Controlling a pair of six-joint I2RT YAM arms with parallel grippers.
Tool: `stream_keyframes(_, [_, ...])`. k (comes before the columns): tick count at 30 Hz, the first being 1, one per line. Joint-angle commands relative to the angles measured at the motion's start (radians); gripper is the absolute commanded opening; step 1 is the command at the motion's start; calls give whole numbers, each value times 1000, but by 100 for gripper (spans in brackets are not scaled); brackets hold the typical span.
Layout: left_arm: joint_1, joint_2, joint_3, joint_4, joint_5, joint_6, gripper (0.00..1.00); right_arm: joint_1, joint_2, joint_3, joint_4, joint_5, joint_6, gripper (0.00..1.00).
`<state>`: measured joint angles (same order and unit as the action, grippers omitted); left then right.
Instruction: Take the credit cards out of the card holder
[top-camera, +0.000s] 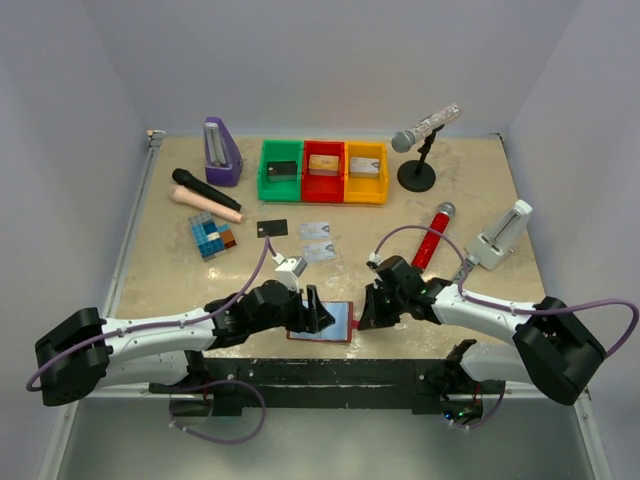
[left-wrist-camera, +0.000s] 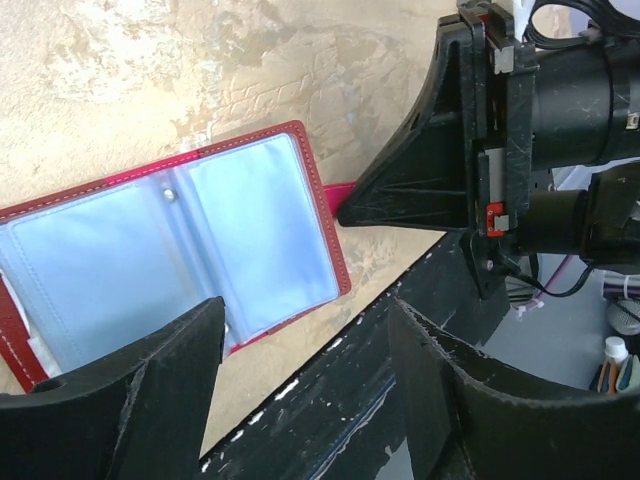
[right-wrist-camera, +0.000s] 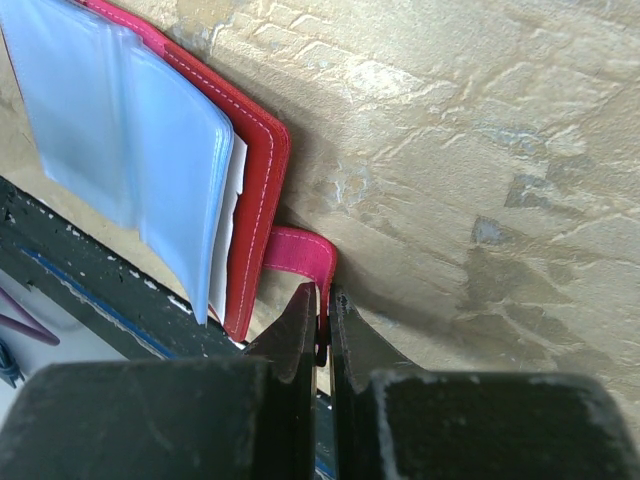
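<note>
1. The small dark-red leather-like folding card holder (top-camera: 340, 325) lies open and flat at the near edge of the beige stone-pattern table (top-camera: 450, 200). It sits just beyond the black frame rail (top-camera: 330, 368), between the two arms. Its long axis runs left-right along that edge.
2. Right gripper (right-wrist-camera: 322, 312): jaws pressed together, pinching the end of the holder's dark-red snap tab (right-wrist-camera: 300, 258), which sticks out of the holder's right side. Reads as an anchor hold.
3. Left gripper (left-wrist-camera: 305, 325): jaws spread wide with nothing between them. It hovers over the holder's middle, apart from it.
4. Key relation: the pale bluish clear pockets (left-wrist-camera: 240, 220) lie ahead of and below the left fingers, on the side away from the clamped tab. The left arm is therefore the nearer one for any pick. It would have to come down and forward onto the leaves, fingers across the long axis.
5. The pockets facing up look empty. The right wrist view shows a pale edge between the leaves; I cannot tell whether it is a card. No gold-orange card is visible in the holder.
6. Farther out, well apart from the holder, one thin black card (top-camera: 272, 227) and two silvery-grey cards (top-camera: 315, 230) (top-camera: 320, 251) lie flat on the table. Judged already out.
</note>
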<state>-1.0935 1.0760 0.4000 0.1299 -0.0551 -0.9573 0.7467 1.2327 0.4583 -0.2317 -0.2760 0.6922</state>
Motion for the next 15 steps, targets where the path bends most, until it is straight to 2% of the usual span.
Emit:
stream_keyframes(1, [-3, -28, 22, -25, -55, 5, 71, 0, -22, 2, -6, 1, -14, 0])
stream_keyframes(7, [-3, -7, 34, -166, -129, -40, 74, 0, -13, 3, -4, 1, -17, 0])
stream_keyframes(15, [-3, 10, 34, -237, -169, -81, 75, -1, -9, 3, -1, -2, -19, 0])
